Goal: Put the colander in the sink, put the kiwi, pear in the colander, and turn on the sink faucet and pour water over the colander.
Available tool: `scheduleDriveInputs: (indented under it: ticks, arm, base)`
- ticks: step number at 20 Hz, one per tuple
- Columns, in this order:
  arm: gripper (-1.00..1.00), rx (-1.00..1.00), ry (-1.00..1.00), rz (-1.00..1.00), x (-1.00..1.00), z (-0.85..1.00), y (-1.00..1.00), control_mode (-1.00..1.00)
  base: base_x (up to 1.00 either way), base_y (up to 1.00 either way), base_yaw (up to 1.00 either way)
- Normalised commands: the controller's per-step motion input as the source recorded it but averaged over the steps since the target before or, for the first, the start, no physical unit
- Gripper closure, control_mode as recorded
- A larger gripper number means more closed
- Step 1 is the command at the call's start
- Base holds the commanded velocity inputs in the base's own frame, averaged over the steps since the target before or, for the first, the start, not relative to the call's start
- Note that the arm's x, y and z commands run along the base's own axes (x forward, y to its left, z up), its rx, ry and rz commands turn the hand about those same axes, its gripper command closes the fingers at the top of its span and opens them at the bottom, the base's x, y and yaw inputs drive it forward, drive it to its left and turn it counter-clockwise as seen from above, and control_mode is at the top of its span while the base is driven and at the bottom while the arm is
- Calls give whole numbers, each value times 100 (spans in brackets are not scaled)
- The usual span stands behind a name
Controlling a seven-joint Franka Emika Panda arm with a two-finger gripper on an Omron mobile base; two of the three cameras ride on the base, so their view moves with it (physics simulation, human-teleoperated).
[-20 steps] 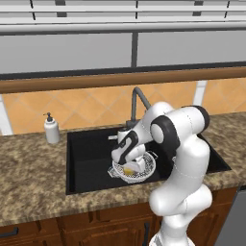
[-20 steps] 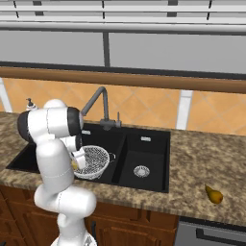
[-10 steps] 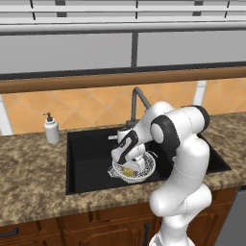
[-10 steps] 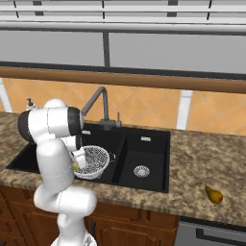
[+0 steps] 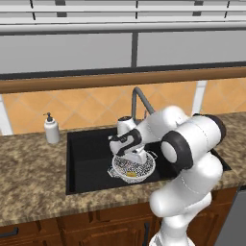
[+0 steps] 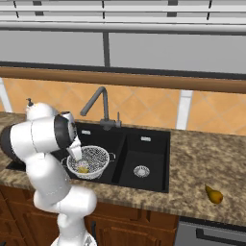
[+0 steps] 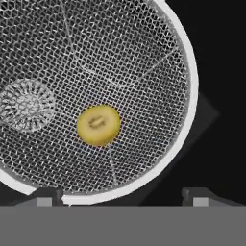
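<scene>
Now the colander (image 5: 132, 167) sat in the large basin of the sink (image 5: 89, 156), directly below the gripper (image 7: 124, 196), and one small yellow-brown fruit lay loose on its mesh just ahead of the fingertips (image 7: 46, 196). That fruit looked like the kiwi (image 7: 98, 125), though by colour alone I could not be sure. Over the last second the jaws had spread from partly closed to wide apart, and nothing sat between them; the fruit had evidently just been let go, so I judged the first fruit delivered.

The pear (image 6: 214, 194) lay well apart from the gripper, far off to its right on the table (image 6: 206, 158), beyond the smaller basin. It appeared to be the next thing to fetch, which would likely call for lifting the hand clear of the colander rim and reaching across, perhaps with the base driving.

The sink faucet (image 6: 98, 103) stood behind the gripper at the back edge of the sink, with no water visible. A white soap pump bottle (image 5: 51, 129) stood to the gripper's left.
</scene>
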Motion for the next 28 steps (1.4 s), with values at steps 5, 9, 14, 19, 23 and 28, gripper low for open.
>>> scheduleDriveInputs:
  ticks: [5, 9, 14, 19, 23, 28]
  arm:
    - [-100, 0, 0, 8, -84, 90, -22, -100]
    - [-100, 0, 0, 19, -100, 64, -74, -100]
    - [-100, 0, 0, 16, -87, 67, -99, -100]
    - [-100, 0, 0, 15, -97, 58, -100, -100]
    - [-100, 0, 0, 15, -87, 66, -100, -100]
    - [-100, 5, 3, 14, -32, 75, -100, -100]
  base:
    - [0, 0, 0]
    - [0, 0, 0]
    - [0, 0, 0]
    - [0, 0, 0]
    - [0, 0, 0]
    - [0, 0, 0]
